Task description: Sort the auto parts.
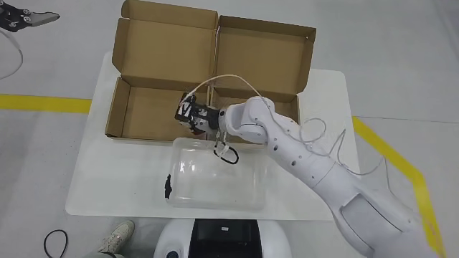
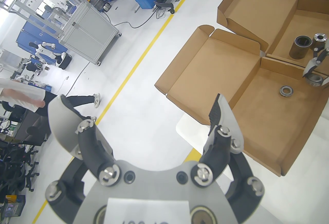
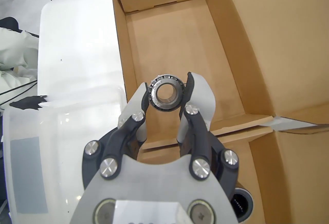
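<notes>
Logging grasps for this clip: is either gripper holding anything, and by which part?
The right gripper grips a bearing across its outer rim; the left gripper holds nothing.

Nothing legible. Base of the left gripper (image 2: 140, 102): white sticker (image 2: 147, 211), tops of dark characters, cut off at the edge, unreadable. Base of the right gripper (image 3: 167, 82): matching sticker (image 3: 147, 212), likewise cut off. Top view, same gripper: small white tag (image 1: 186, 107), dark marks, too small. Clear bin (image 3: 15, 119): grey label (image 3: 28, 173), no print discernible.
</notes>
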Robot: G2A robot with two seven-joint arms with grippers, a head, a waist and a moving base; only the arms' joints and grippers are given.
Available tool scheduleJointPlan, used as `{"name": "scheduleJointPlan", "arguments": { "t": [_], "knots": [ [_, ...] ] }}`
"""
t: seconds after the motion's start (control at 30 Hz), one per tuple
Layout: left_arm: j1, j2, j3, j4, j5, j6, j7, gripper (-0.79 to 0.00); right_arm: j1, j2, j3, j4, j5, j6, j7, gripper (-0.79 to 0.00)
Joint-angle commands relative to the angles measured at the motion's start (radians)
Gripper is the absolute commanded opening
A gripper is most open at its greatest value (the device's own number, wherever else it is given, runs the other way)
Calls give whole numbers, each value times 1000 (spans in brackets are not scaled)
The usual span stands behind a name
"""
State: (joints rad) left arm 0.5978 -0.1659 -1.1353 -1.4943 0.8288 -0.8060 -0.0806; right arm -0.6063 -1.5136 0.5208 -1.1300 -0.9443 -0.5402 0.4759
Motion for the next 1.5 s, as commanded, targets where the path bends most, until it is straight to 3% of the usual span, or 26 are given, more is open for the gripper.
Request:
{"name": "scheduleJointPlan", "arguments": {
  "t": [0.0, 0.63, 0.77, 0.93, 1.1, 1.13, 1.47],
  "knots": [
    [0, 0, 0, 0, 0, 0, 0, 0, 27, -25, -25, 47, 13, 11, 9, -785],
    [0, 0, 0, 0, 0, 0, 0, 0, 188, -244, -140, 439, 60, 167, 43, -785],
    [0, 0, 0, 0, 0, 0, 0, 0, 203, -280, -150, 504, 62, 171, 41, -665],
    [0, 0, 0, 0, 0, 0, 0, 0, 217, -319, -153, 581, 68, 169, 32, -619],
    [0, 0, 0, 0, 0, 0, 0, 0, 230, -350, -155, 634, 59, 162, 22, -326],
    [0, 0, 0, 0, 0, 0, 0, 0, 232, -356, -156, 641, 58, 160, 21, -305],
    [0, 0, 0, 0, 0, 0, 0, 0, 237, -375, -142, 641, 30, 56, -94, -305]
  ]
}}
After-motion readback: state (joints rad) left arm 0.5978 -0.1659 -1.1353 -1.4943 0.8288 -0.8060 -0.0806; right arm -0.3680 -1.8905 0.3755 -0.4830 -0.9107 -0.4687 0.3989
